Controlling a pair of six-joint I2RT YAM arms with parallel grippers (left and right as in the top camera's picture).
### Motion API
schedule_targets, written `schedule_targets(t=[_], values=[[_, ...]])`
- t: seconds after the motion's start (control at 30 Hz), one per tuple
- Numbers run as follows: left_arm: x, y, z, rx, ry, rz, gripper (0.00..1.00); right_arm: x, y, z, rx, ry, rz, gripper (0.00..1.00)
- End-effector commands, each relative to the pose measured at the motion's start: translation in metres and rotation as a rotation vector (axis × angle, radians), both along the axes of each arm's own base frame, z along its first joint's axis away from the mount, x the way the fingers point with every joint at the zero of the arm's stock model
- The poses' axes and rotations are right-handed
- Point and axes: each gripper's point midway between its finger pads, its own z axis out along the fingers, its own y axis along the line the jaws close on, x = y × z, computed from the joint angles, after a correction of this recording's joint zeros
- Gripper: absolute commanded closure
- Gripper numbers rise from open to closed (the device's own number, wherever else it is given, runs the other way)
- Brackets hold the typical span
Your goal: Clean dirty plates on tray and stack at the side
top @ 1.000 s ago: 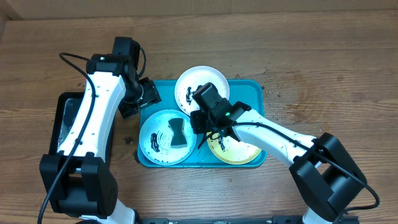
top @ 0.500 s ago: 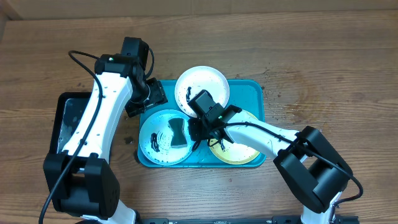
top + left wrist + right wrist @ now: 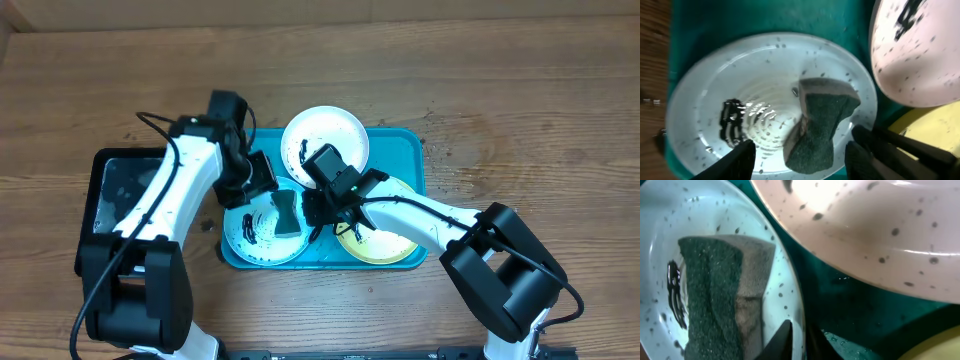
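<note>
Left gripper point(image 3: 801, 159): spread, hovering over the light blue plate point(image 3: 705, 115), with the green sponge point(image 3: 820, 125) on that plate between its fingers. Right gripper point(image 3: 796, 342): pinching the same plate's rim, sponge just beside it. White plate point(image 3: 325, 135) lies beyond it and the yellow-green plate point(image 3: 385, 245) beneath its arm. All three sit on the turquoise tray point(image 3: 405, 150).

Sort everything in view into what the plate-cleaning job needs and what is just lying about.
Job: white plate, light blue plate, yellow-green plate, turquoise tray, sponge on the light blue plate.
Lying about: black tray, dark specks on the table.
</note>
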Motion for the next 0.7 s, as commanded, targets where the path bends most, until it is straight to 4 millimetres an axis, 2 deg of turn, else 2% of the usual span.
schedule_targets(t=[0.0, 0.07, 0.27, 0.47, 0.67], values=[[-0.017, -0.017, -0.012, -0.069, 0.026, -0.069, 0.37, -0.001, 0.000, -0.001, 0.002, 0.001, -0.002, 0.89], [-0.020, -0.018, -0.016, -0.062, 0.029, -0.089, 0.34, -0.001, 0.000, -0.001, 0.002, 0.002, -0.002, 0.89], [-0.023, -0.022, -0.027, -0.058, 0.015, -0.107, 0.34, -0.001, 0.000, -0.001, 0.004, 0.002, -0.006, 0.96], [-0.029, -0.023, -0.041, -0.060, 0.019, -0.088, 0.32, -0.002, 0.000, -0.001, 0.001, 0.005, -0.005, 0.96], [-0.030, -0.025, -0.043, -0.059, 0.022, -0.087, 0.29, -0.001, 0.000, -0.001, 0.002, 0.004, -0.006, 0.96]])
